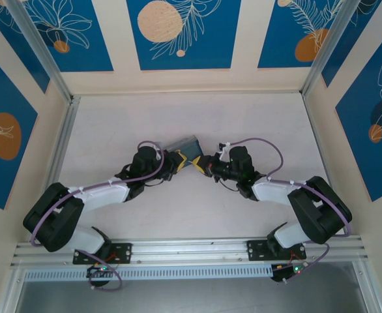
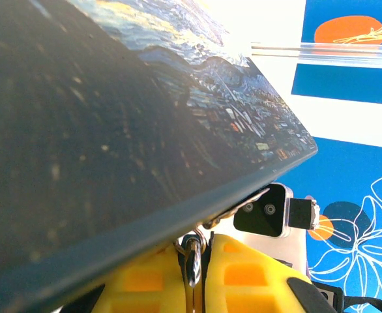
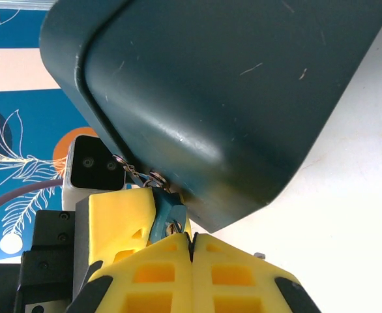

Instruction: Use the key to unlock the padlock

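**Padlock at tin latch, both pincers pressed shut**

Top external: left gripper (image 1: 176, 163) and right gripper (image 1: 203, 165) nose to nose mid-table, at the near edge of the painted tin (image 1: 186, 145). Padlock and key too small to resolve here.

Left wrist: yellow fingers (image 2: 243, 274) pinching the padlock (image 2: 192, 257). Only the silvery shackle loop pokes out, hooked under the tin's edge. Shackle end points up at the tin.

Right wrist: fingertips pressed together, seemingly nipping the key (image 3: 172, 227) right at the blue-green lock body. Long axis of the lock slants from the latch at upper left down to the fingertips, keyhole end toward the right pincer. Key roughly in line with it, blade direction unclear.

Handling, judged: both light, rigid, slick metal. Best to grip the lock on its flat sides and the key by its head. Thin key likely to slip or twist under torque.
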Controlling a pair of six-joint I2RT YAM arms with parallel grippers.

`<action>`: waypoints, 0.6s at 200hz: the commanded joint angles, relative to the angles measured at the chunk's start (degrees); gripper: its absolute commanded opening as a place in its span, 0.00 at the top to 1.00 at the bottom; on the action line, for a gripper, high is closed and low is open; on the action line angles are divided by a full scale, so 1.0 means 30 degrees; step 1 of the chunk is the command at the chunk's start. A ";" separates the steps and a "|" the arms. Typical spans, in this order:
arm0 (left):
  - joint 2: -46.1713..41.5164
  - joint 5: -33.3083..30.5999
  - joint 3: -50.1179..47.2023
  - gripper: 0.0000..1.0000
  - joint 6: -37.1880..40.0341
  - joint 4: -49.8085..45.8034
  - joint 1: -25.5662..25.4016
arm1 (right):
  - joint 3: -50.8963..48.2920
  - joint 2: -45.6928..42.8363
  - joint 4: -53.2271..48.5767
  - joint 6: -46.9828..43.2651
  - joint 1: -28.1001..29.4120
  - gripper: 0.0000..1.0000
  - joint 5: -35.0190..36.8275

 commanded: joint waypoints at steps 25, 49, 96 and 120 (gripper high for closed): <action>-0.0241 0.0195 0.0183 1.00 0.0464 0.1336 0.0135 | 0.0726 0.0353 0.0365 0.0131 0.0284 1.00 -0.0026; -0.0220 0.0312 0.0249 1.00 0.0420 0.1373 0.0142 | 0.0791 0.0575 0.0657 0.0128 0.0378 1.00 -0.0040; -0.0238 0.0571 0.0307 1.00 0.0261 0.1657 0.0096 | 0.0341 0.1451 0.3147 -0.0716 0.0435 1.00 -0.0148; -0.0236 0.0729 0.0344 1.00 0.0178 0.1756 0.0085 | 0.0032 0.1860 0.4199 -0.1852 0.0318 1.00 -0.0411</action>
